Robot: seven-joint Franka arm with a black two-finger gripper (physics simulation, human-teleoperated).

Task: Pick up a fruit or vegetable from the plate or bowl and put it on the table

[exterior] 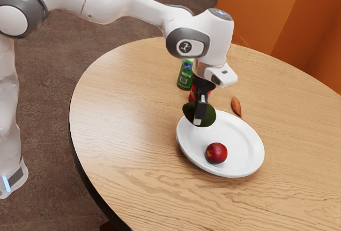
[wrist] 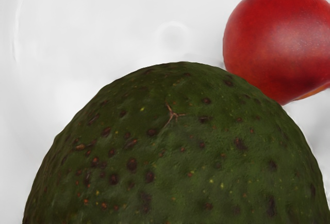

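My gripper [exterior: 199, 119] points down over the far-left part of the white plate [exterior: 244, 141] in the exterior view, shut on the dark green avocado [exterior: 209, 116]. One finger lies across the avocado's near side; the other is hidden behind it. The avocado overlaps the plate's rim there, and its exact height is hard to judge. A round red fruit [exterior: 216, 153] rests on the plate, nearer the camera. In the wrist view the avocado [wrist: 175, 157] looms large at the lower edge, with the red fruit [wrist: 276, 38] beyond it on the white plate [wrist: 98, 28].
On the wooden table [exterior: 122, 130], a green container [exterior: 184, 76] stands behind the gripper. A red object [exterior: 192, 96] is partly hidden by the hand. A brown-orange pointed item [exterior: 236, 105] lies just beyond the plate's far rim.
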